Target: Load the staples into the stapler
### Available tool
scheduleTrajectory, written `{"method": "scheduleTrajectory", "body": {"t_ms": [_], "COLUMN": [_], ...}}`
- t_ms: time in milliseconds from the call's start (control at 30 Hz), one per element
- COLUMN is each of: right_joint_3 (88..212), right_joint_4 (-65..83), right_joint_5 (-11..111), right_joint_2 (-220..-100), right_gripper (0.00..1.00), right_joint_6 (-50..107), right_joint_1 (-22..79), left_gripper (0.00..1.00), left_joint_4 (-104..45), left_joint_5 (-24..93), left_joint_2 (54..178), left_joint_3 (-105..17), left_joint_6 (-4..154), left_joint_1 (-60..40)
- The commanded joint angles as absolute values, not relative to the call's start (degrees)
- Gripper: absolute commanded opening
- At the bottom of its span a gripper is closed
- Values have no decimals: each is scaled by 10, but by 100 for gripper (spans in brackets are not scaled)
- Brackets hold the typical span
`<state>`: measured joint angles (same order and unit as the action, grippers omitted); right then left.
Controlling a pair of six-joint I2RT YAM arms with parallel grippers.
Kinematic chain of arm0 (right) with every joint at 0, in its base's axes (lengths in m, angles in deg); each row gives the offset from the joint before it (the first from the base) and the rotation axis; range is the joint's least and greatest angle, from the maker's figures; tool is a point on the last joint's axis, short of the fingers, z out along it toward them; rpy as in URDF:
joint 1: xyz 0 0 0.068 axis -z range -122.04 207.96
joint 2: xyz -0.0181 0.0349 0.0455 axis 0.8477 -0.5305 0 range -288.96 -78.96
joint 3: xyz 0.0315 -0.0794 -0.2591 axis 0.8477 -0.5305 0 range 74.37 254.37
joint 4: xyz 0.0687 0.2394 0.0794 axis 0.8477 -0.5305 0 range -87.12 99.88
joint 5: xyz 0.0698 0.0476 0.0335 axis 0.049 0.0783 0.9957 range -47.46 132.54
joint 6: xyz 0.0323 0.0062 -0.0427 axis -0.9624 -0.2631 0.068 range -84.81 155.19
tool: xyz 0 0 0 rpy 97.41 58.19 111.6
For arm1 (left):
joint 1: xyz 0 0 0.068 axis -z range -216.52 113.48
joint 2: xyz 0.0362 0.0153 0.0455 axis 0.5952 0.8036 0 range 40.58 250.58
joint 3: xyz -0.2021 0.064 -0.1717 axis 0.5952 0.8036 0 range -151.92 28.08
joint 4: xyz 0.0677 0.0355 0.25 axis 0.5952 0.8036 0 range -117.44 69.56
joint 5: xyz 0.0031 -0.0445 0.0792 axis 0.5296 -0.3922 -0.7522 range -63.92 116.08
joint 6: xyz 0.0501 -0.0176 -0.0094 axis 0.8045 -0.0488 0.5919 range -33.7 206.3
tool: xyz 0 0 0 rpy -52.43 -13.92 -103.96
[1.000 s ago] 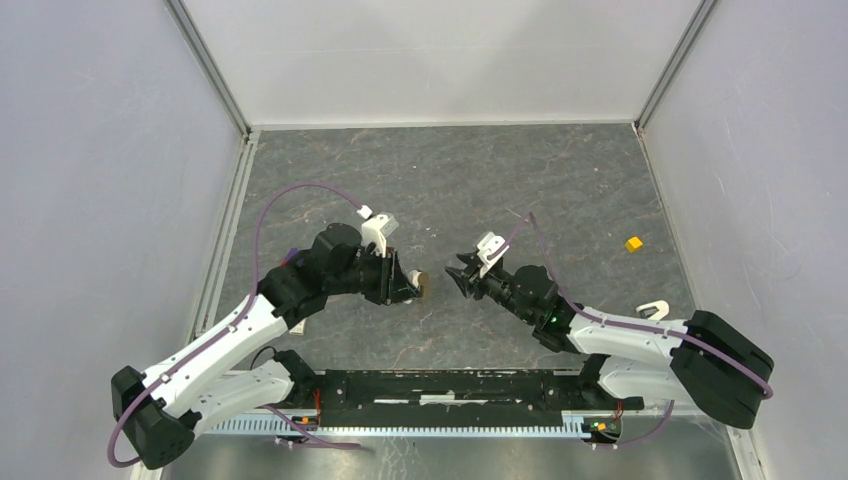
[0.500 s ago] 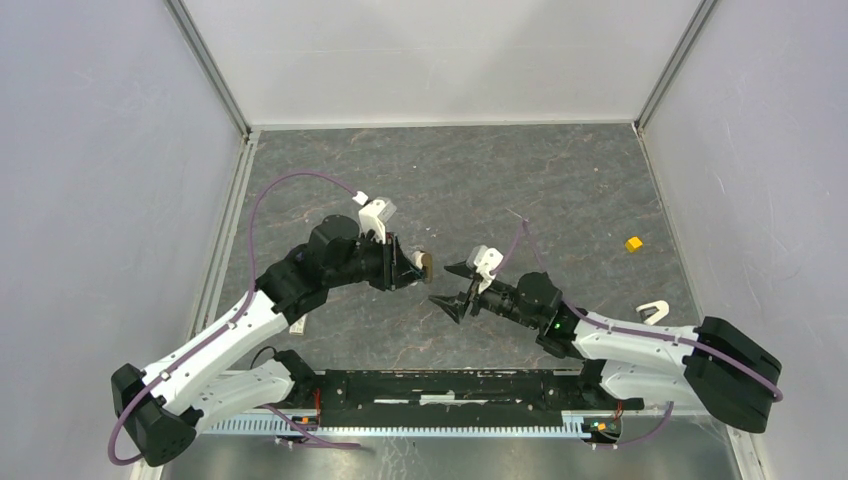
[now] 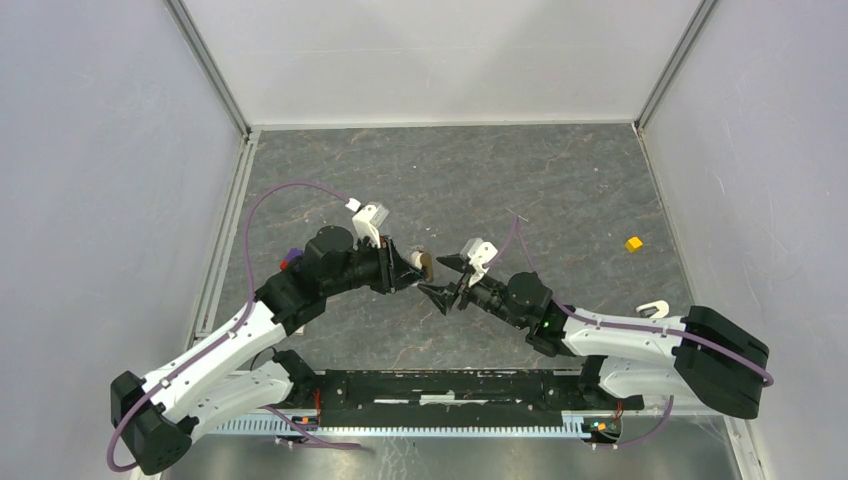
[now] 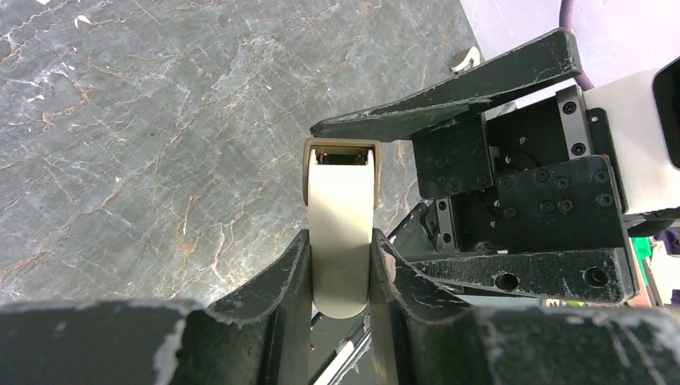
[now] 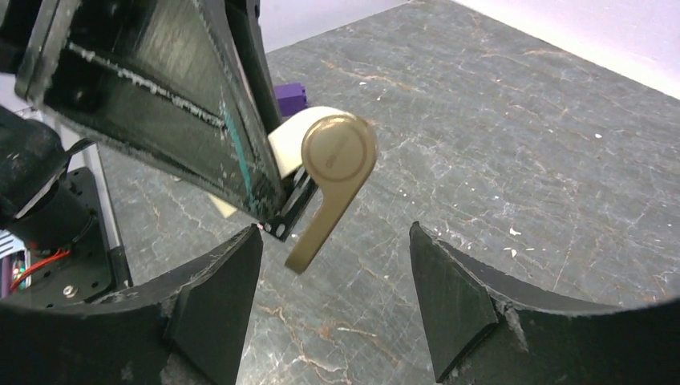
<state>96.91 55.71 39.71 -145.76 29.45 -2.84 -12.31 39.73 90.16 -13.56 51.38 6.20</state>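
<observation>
Stapler: cream body with a tan far end, held off the table at mid-scene, pointing toward the right arm.
Stapler's tan part: in the right wrist view a tan arm with a round head hangs tilted down from the stapler's far end, and the cream body shows behind it.
Left gripper: clenched on the stapler, with one finger pressed to each long side of the cream body. The far end sticks out past the fingertips.
Right gripper: released, jaws spread wide and grasping nothing. It faces the stapler's far end from the right.
Right gripper's fingers: one sits on each side of the hanging tan arm and below it. In the left wrist view one finger crosses just past the stapler's far end, and whether it touches cannot be told.
Yellow cube: on the table, well to the right of the stapler.
White hook: on the table, well to the right of the stapler and nearer the arm bases than the cube.
Purple block: left of the stapler, beside the left arm and partly hidden by it.
</observation>
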Motion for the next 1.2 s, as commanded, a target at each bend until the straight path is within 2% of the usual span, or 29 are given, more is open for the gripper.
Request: {"method": "scheduleTrajectory", "body": {"t_ms": [0,200,333,767,1033,1167], "right_joint_3": [1003,1003,992,965,955,951], "right_joint_4": [594,612,612,636,583,541], "right_joint_5": [355,304,276,361,461,499], "right_joint_2": [-1471,-1479,-1477,-1462,-1450,-1430], "right_gripper": [73,66,56,33,18,14], "right_joint_6": [291,287,311,416,493,543], "right_joint_1": [-35,-34,-35,-20,-8,-8], "left_gripper": [2,2,2,2,2,2], "left_joint_4": [-183,-182,-161,-44,54,95], "left_joint_5": [407,421,419,479,521,559], "left_joint_2": [900,907,898,916,936,955], "left_joint_3": [-132,-129,-132,-176,-225,-247], "left_joint_6": [481,474,479,527,602,634], "left_joint_1": [60,60,60,60,60,60]}}
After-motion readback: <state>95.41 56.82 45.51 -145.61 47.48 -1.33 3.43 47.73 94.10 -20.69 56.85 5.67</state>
